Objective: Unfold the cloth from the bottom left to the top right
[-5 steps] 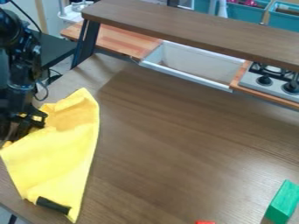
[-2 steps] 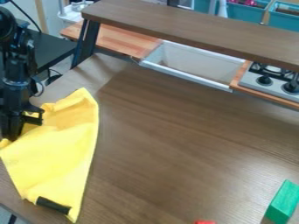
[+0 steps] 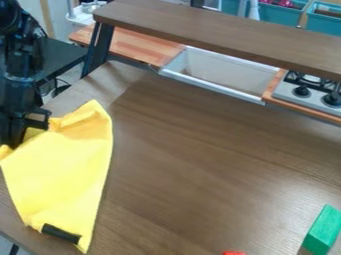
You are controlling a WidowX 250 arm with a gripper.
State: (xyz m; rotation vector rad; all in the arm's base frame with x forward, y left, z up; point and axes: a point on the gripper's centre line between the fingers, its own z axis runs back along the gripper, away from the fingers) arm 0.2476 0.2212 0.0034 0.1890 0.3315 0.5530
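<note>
- Claw (image 3: 13, 143), left: clenched on yellow cloth (image 3: 63, 174); most of cloth lies right and nearer.
- Grip point dark, hard to make out.

Brown wood-grain tabletop (image 3: 180, 164) under soft glare, raised wooden shelf (image 3: 213, 32) on a dark support (image 3: 98, 50), white-rimmed sink basin (image 3: 220, 72) beside toy stove (image 3: 309, 92), teal bins (image 3: 285, 14) behind, apparently a pale wall (image 3: 59, 20) at upper left.
</note>
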